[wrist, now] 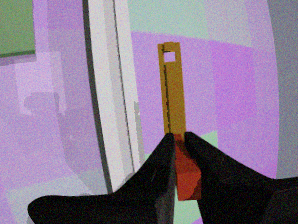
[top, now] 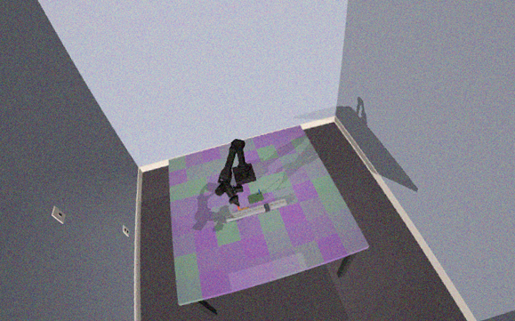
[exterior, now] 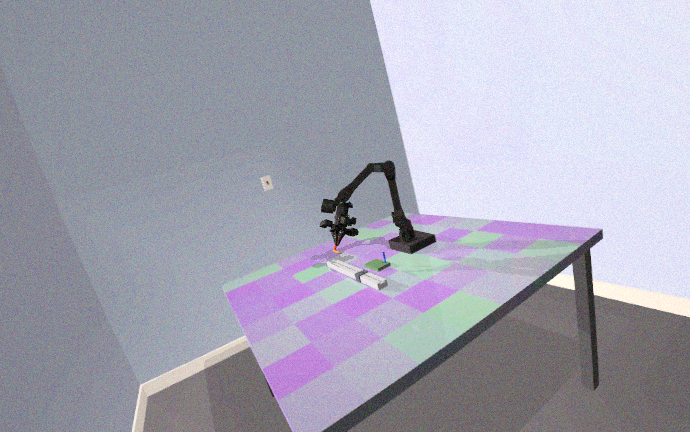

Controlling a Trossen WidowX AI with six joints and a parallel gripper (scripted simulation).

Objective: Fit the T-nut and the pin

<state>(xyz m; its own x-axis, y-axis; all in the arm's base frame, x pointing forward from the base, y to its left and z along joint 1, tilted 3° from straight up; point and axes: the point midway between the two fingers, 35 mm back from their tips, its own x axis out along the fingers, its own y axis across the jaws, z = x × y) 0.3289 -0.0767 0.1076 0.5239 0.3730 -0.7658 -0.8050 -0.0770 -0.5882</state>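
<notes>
From where I stood, the patchwork table (top: 245,260) (exterior: 376,325) (wrist: 237,75) came first, its squares purple, green and grey. On it lay 1 pale aluminum rail (top: 250,211) (exterior: 343,268) (wrist: 102,75), with 1 dark bracket (top: 266,207) (exterior: 360,275) set across it, nearer 1 end than the other.

Behind the rail, on the arm's side, sat the green tray (top: 255,197) (exterior: 375,265) (wrist: 15,27), a low, flat block. It held 1 blue pin (top: 259,191) (exterior: 384,256), standing upright towards 1 side and rising well above the top.

Near the rail's far end from the bracket hung the gripper (top: 236,205) (exterior: 336,245) (wrist: 178,139), pointing down, its 2 black fingers clamped on the orange handle (top: 238,208) (exterior: 335,248) (wrist: 188,175). The brass T-nut (top: 244,208) (exterior: 337,251) (wrist: 174,95) stuck out from that handle — a long yellow bar with 1 squarish opening near its tip — and was outside the slot, raised above the table.

Farther back, the black arm (top: 229,157) (exterior: 393,188) bent up and over from its dark base (top: 251,178) (exterior: 413,248). Beyond it all rose the walls, 1 carrying a pale outlet plate (top: 58,214) (exterior: 266,183).
</notes>
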